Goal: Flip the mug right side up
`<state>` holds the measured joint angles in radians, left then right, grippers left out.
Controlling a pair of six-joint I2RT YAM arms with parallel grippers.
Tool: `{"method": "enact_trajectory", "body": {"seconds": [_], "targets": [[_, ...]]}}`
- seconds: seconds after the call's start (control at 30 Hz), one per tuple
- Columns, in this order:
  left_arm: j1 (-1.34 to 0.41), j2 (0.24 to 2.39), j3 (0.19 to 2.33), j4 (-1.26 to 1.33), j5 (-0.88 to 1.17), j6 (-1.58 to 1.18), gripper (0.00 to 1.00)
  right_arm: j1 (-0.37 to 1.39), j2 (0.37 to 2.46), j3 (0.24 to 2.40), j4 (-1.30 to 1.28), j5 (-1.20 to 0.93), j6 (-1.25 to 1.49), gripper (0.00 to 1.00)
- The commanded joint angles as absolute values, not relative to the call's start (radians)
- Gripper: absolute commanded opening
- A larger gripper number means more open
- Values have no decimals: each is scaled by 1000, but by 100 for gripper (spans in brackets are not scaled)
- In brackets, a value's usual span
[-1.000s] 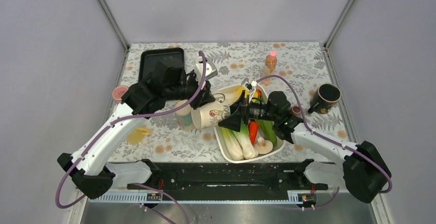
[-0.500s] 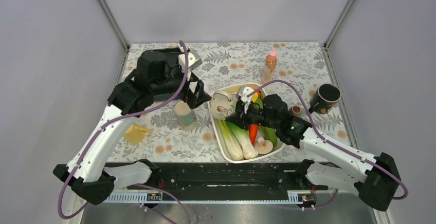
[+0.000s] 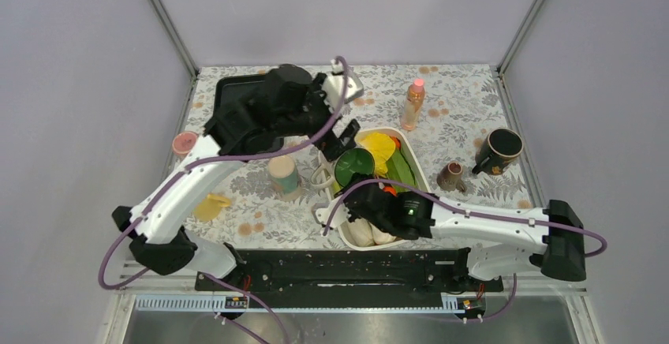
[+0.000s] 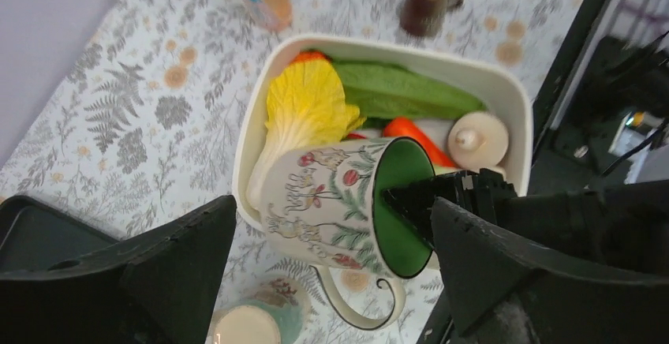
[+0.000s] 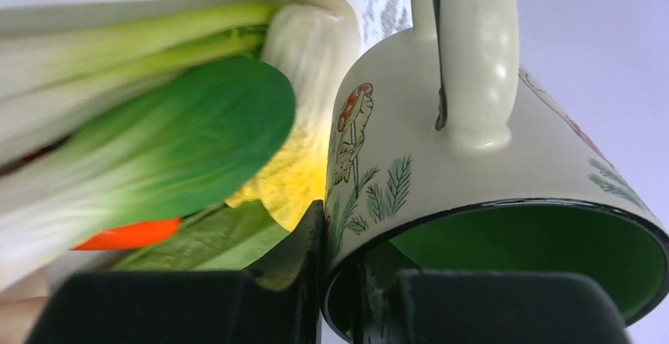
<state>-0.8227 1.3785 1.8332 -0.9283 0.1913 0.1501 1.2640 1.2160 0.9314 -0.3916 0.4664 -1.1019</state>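
Note:
The mug [image 3: 351, 166] is cream with a floral print and a green inside. It hangs tilted over the left rim of the white tub [image 3: 404, 133], its mouth facing up toward the camera and its handle [image 3: 322, 177] pointing left. My right gripper [image 5: 343, 269] is shut on the mug's rim [image 5: 347, 226], one finger inside the green wall and one outside. In the top view the right gripper [image 3: 368, 190] reaches the mug from the near side. My left gripper [image 3: 341, 137] hovers open just behind and above the mug [image 4: 331, 194], touching nothing.
The tub [image 4: 505, 91] holds cabbage, greens, a carrot and mushrooms. A small teal cup [image 3: 283, 175] stands left of the mug. A black tray [image 3: 233, 91] is at the back left, an orange bottle [image 3: 414, 101] behind the tub, a brown jug [image 3: 451, 177] and a dark mug [image 3: 502, 148] to the right.
The left gripper opened, let go of the mug and pulled back above it. The right gripper shut on the rim and swung the mug from lying sideways to mouth up.

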Motion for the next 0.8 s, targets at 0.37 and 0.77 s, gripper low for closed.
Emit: {"method": "enact_trajectory", "body": {"seconds": [0.37, 0.77], "targets": [[-1027, 1421, 1575, -776, -404, 366, 67, 1315, 1290, 1120, -337, 783, -1295, 0], [-972, 1412, 1486, -627, -445, 429, 0, 1323, 1272, 1120, -218, 715, -1206, 0]]}}
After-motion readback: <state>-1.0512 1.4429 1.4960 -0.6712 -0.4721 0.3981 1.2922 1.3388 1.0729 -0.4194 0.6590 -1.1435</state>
